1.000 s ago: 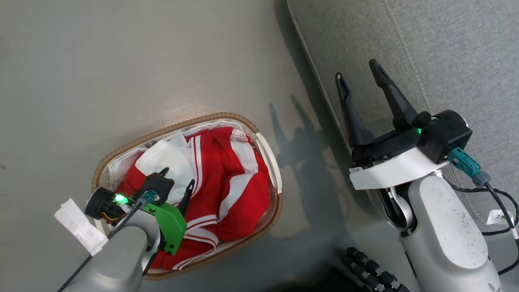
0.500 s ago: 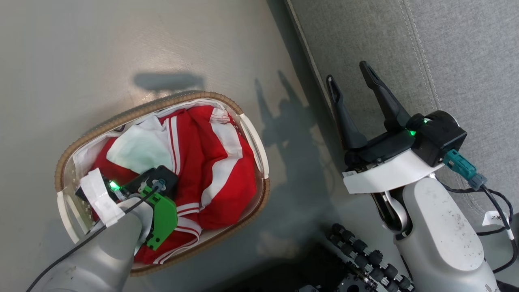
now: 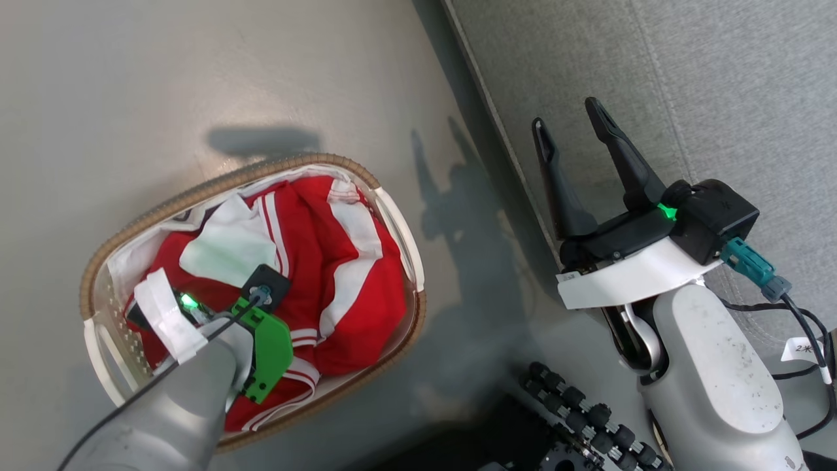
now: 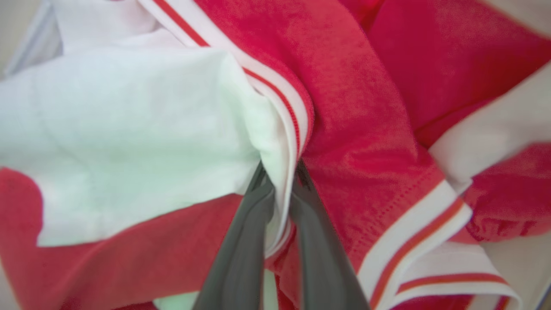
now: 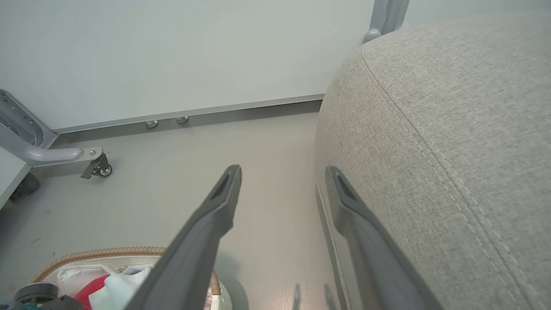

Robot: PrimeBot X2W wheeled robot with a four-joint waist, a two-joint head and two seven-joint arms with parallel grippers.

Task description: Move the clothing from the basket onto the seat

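Observation:
The oval white basket (image 3: 399,229) with a brown woven rim sits on the floor at the lower left, heaped with red and white clothing (image 3: 340,261). My left arm reaches down into it, its fingertips buried in the pile. In the left wrist view my left gripper (image 4: 280,172) is shut on a fold of the clothing (image 4: 357,129), pinching a white striped edge between its fingers (image 4: 241,249). My right gripper (image 3: 567,125) hangs open and empty over the edge of the grey seat (image 3: 719,85); the right wrist view shows it (image 5: 284,172) beside the seat (image 5: 452,129).
Grey floor (image 3: 163,78) surrounds the basket. A dark part of my base with rollers (image 3: 588,412) sits at the bottom centre. A wall, a baseboard and a metal frame leg with a caster (image 5: 97,165) stand beyond the floor. The basket rim (image 5: 99,252) shows at lower left.
The camera shifted, so the basket sits further left now. My left gripper went down from above the pile into the clothing and its fingers are now buried. The right gripper stays open.

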